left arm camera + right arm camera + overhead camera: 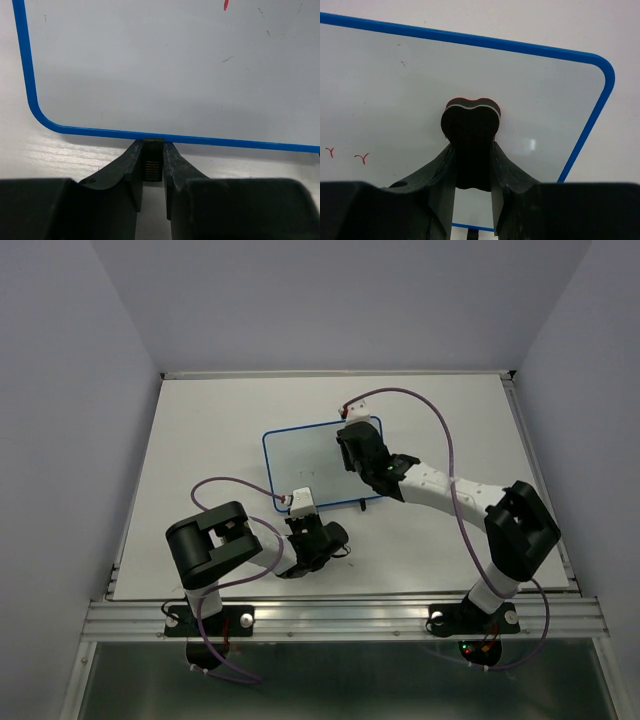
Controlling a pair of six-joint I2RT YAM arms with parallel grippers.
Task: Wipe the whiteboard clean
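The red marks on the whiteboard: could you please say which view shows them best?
Right wrist: two red marks show on the whiteboard, left of the eraser. Left wrist catches one fleck at its top edge; top external resolves none.

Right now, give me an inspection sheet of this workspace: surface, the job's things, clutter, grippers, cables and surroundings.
Surface: white table, flat, no spills seen.
Job's things: whiteboard lies flat mid-table, with small red marks on it. A black eraser rests on it near one rounded corner.
Clutter: nothing seen.
Grippers: left gripper appears shut on the whiteboard's near edge; right gripper is shut on the eraser.
Cables: purple cables loop from both wrists above the table.
Surroundings: plain walls on three sides; metal rail along the near edge.
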